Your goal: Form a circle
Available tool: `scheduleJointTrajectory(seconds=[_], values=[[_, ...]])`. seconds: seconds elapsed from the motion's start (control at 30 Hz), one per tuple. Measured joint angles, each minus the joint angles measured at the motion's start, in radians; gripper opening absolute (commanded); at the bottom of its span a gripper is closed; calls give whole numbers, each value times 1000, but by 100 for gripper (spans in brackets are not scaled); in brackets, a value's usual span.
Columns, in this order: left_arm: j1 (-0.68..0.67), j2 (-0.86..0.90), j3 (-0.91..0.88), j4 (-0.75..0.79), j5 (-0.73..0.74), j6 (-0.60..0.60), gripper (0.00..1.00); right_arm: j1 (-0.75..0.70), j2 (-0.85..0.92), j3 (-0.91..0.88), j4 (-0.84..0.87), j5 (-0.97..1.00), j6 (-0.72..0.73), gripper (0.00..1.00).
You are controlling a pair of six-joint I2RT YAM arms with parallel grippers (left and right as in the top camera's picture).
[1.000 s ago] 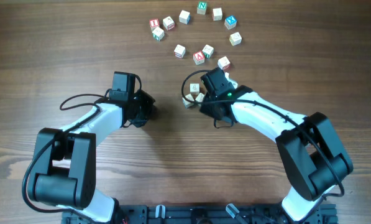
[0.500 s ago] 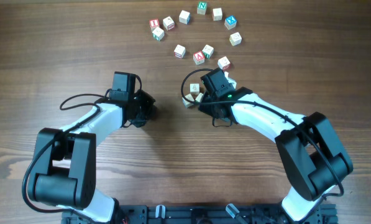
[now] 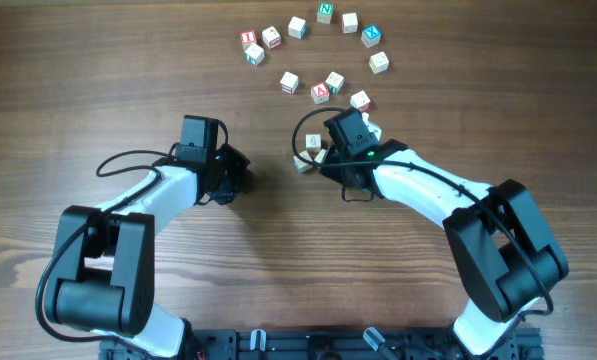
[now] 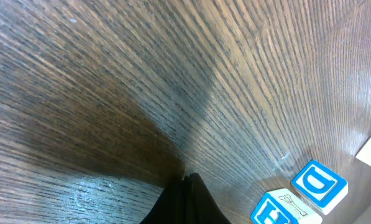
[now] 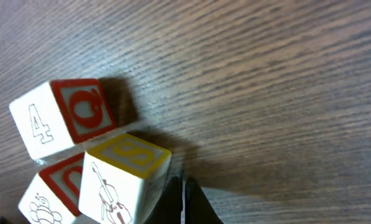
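Dark brown, finely streaked grain across the table [image 3: 88, 70]. Pale wood on all the alphabet cubes [image 3: 289, 81], with red, green or blue markings: green on the N cube [image 3: 324, 12], solid blue on the blue-faced cube [image 3: 371, 35], red on the red-framed cube [image 3: 320, 92]. Red frame and a thinly outlined numeral on the 4 cube [image 5: 64, 118]. Yellow frame, yellow letter and a fine black violin drawing on the S cube [image 5: 123, 177]. Bright blue frame and letter on the D cube [image 4: 320, 183]. White shells with black joints on the left arm [image 3: 163, 190] and right arm [image 3: 418, 190].

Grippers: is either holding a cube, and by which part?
Nothing is held: left gripper and right gripper are shut empty; a yellow-faced cube lies beside the right one.
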Motion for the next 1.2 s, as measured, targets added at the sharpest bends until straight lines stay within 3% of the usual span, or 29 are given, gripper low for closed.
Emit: scheduleJointTrajectory(seconds=[1.2], values=[[0,0,0,0,0,0,4,0,0,0,32,26,-3,4]])
